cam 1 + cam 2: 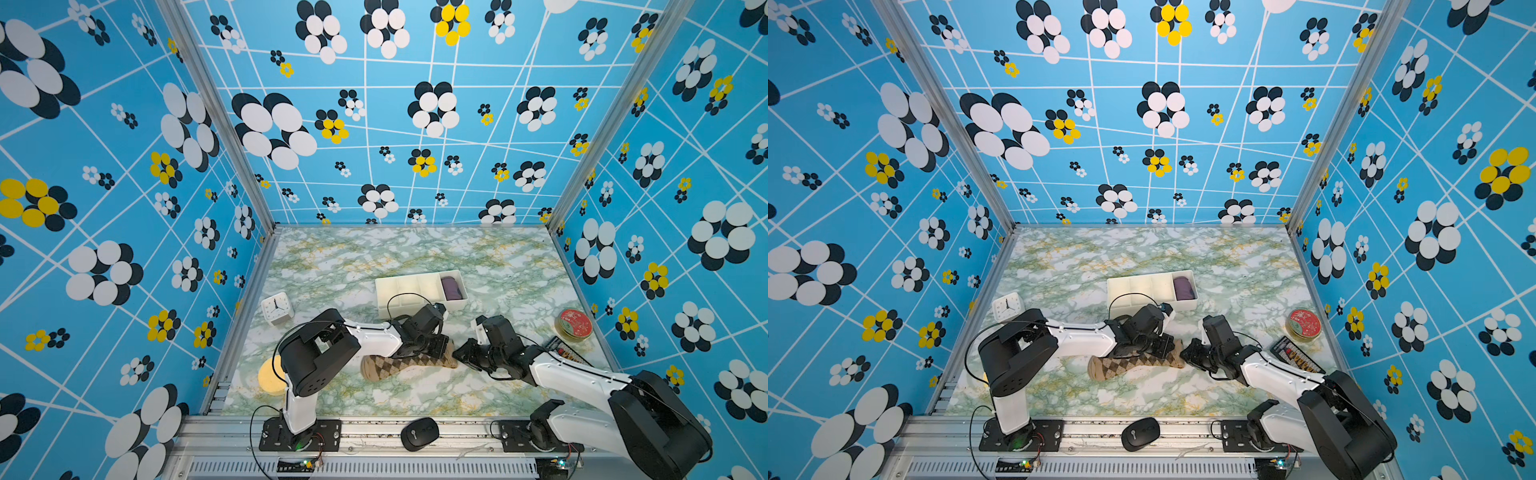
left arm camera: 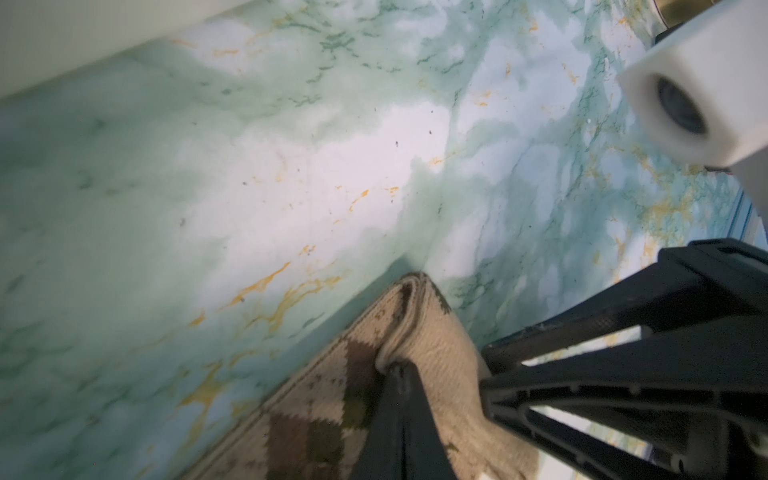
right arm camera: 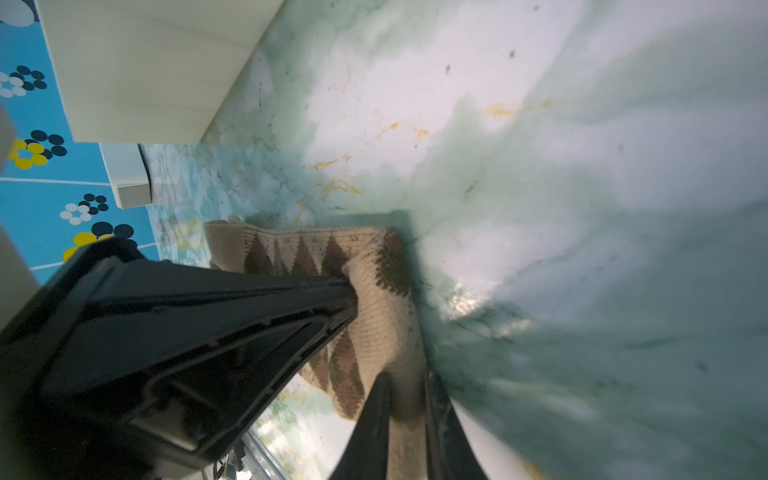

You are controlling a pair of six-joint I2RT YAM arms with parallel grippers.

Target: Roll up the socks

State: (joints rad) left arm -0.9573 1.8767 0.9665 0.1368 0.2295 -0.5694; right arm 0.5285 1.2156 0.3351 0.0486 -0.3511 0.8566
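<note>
**Position.** Locate the socks (image 1: 399, 365) on the surface (image 1: 415, 249) just in front of the white tray (image 1: 405, 289). They lie flat and unrolled, with the rounded end toward the tray's left and the plain beige end in front of its right half.

**Tool state.** The left tool (image 2: 395, 368) is closed, its jaws together on a pinched fold of the beige end. The right tool (image 3: 407, 380) meets the same end from the tray's right. Its jaws stand narrowly apart with sock fabric between them, and the grip is not yet closed.

**Hazards.**
- Both tools are at one short edge, close together. Expect a finger collision if either rotates without clearance.
- If the right tool stays slack as the fold turns over, the edge drops flat and no roll forms.
- A pull without a turn drags the pair along the surface.
- The tray wall stands just behind the left tool, so a lift toward it risks a knock.

**Surroundings.**
- Left of the tray: a white clock (image 1: 276, 307) and, farther forward, a yellow disc (image 1: 268, 376) partly behind the left arm.
- In the tray's right-end compartment: a purple bundle (image 1: 451, 288).
- Right of the tray: a red tin (image 1: 574, 325) and a dark flat card (image 1: 565, 353).
- The surface is green-veined marble print.
- The walls (image 1: 124, 166) are blue with flower print.
</note>
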